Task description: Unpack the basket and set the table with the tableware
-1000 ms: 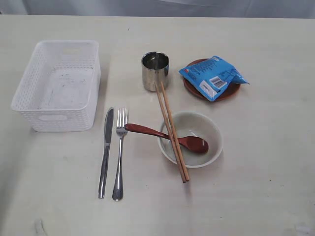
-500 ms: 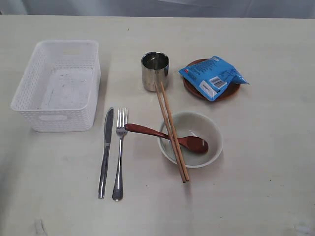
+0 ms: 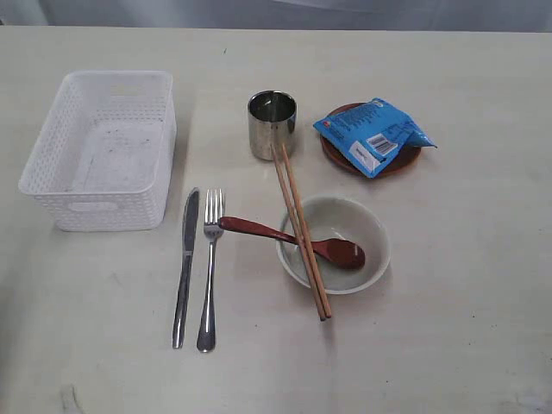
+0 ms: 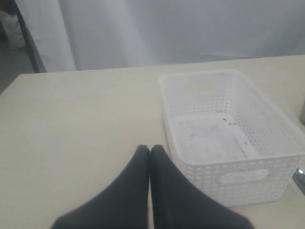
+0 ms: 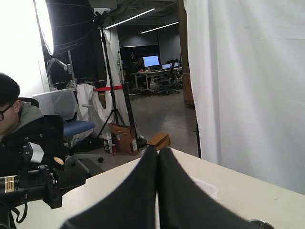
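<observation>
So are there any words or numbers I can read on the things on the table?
Blue snack packet: white print and a barcode sticker, both too small and blurred to read.
Basket, steel cup, bowl: no writing shows.

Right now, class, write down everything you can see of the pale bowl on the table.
The bowl is round, pale greyish and smooth, like glazed ceramic. It stands upright on the table, apart from the plate. A dark red spoon lies with its head inside, handle out over the rim toward the fork. Two wooden chopsticks rest across that same side of the rim.
</observation>
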Controlling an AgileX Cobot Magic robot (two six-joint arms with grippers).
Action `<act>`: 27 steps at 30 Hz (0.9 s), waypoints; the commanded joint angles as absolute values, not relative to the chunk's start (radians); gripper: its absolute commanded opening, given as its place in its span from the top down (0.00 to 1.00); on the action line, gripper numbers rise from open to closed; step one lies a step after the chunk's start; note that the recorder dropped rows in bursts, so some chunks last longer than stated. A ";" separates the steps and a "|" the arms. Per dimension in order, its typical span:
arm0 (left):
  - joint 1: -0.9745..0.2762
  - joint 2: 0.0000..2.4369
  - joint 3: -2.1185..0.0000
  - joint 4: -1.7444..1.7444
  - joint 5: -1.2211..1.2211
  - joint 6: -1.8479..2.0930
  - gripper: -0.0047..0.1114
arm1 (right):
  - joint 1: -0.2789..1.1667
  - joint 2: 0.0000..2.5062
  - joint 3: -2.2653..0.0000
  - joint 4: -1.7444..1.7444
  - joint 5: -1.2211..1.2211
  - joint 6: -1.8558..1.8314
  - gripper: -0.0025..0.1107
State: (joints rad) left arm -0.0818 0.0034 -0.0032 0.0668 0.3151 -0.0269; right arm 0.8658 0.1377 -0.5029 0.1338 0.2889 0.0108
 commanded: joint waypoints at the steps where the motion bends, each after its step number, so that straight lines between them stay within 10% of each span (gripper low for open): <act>1: -0.116 0.000 0.000 0.056 0.320 -0.022 0.96 | 0.866 0.133 -0.501 0.129 0.293 0.011 0.98; 27: -0.153 0.000 0.000 0.056 0.320 -0.022 0.96 | 0.866 0.133 -0.501 0.129 0.293 0.011 0.98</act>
State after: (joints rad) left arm -0.1468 0.0034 -0.0032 0.0628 0.3213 -0.0269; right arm 0.8658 0.1377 -0.5029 0.1338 0.2889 0.0108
